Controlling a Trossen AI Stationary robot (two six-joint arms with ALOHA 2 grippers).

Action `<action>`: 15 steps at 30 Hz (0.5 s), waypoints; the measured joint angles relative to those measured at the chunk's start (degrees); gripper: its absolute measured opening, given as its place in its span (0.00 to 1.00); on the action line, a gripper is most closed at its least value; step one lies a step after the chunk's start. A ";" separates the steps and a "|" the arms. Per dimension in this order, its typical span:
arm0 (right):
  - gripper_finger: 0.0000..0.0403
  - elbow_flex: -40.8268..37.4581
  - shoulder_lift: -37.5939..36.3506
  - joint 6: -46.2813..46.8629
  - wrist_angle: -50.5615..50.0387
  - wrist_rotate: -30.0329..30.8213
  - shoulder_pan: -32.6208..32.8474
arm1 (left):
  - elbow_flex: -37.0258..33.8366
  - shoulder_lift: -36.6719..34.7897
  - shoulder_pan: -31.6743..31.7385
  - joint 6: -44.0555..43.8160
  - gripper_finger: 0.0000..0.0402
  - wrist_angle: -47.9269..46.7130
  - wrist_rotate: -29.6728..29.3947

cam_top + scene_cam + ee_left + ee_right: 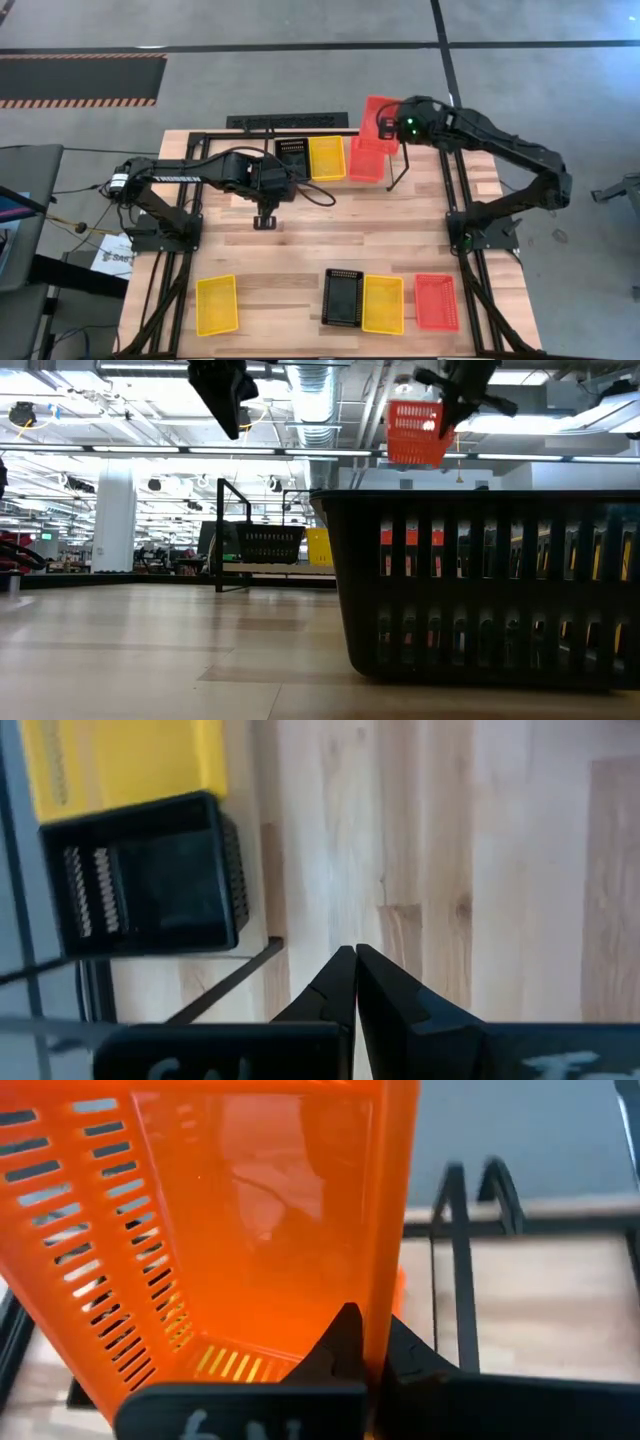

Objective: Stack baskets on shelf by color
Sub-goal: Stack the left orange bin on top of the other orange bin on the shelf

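From overhead, my right gripper (385,122) sat in the upper right of the frame, clamped on the wall of a red-orange basket (377,112) that it held raised and tilted above the right end of the shelf (398,172). In my right wrist view that basket (250,1230) filled most of the frame, its wall pinched between my two dark fingers (340,1342), with the shelf's black posts (455,1250) beyond. On the shelf, near the top centre of the overhead frame, a black basket (292,156), a yellow basket (326,157) and another red-orange basket (366,160) sat side by side. My left gripper (264,221) hovered over bare wood just below the black one, left of centre; its fingers (345,982) were pressed together and held nothing. Along the bottom of the overhead frame, on the wooden table (300,235), a lone yellow basket (217,304) lay at lower left, well apart from a row of black (342,297), yellow (383,304) and red-orange (436,301) baskets at lower right. In the low view the black front basket (480,585) loomed large on the right, with the lifted red-orange basket (413,432) high above it.
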 joint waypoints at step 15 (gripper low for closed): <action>0.01 -5.32 12.63 8.93 4.74 -13.64 -0.04 | 0.02 0.00 0.00 10.48 0.00 -0.57 3.87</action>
